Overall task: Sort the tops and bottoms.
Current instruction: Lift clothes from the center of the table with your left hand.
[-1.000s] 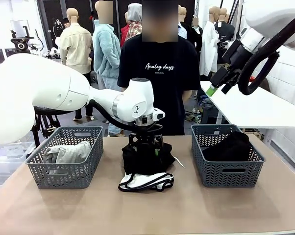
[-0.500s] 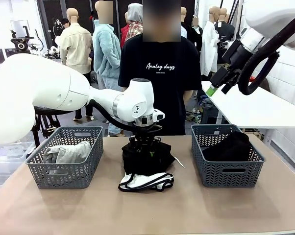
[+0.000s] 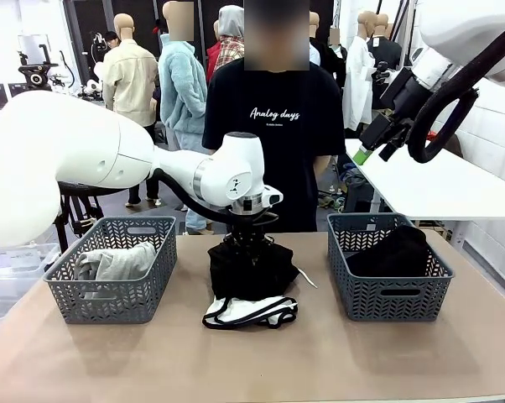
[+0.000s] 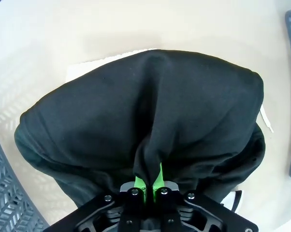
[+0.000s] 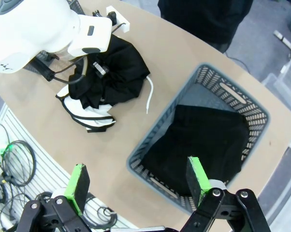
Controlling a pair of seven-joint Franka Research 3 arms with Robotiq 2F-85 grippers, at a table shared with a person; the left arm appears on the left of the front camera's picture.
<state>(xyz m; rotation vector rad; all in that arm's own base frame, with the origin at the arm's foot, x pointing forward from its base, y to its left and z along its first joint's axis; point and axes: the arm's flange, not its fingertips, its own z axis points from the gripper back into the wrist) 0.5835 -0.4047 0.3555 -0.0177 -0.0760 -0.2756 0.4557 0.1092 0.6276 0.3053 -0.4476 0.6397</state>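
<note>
Left basket (image 3: 110, 304), right basket (image 3: 392, 299), tan table (image 3: 361, 363)

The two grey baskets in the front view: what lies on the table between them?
In the front view, a black garment, pinched by the left end effector, lies partly over white shorts with black piping.

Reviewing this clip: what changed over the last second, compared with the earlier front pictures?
The left gripper closed on the black garment at mid-table, pinching a fold between its green pads; the cloth gathered up toward it. Unchanged: the right gripper open and raised, the white shorts partly under that garment, the grey top in the left basket, the other black garment in the right basket.
</note>
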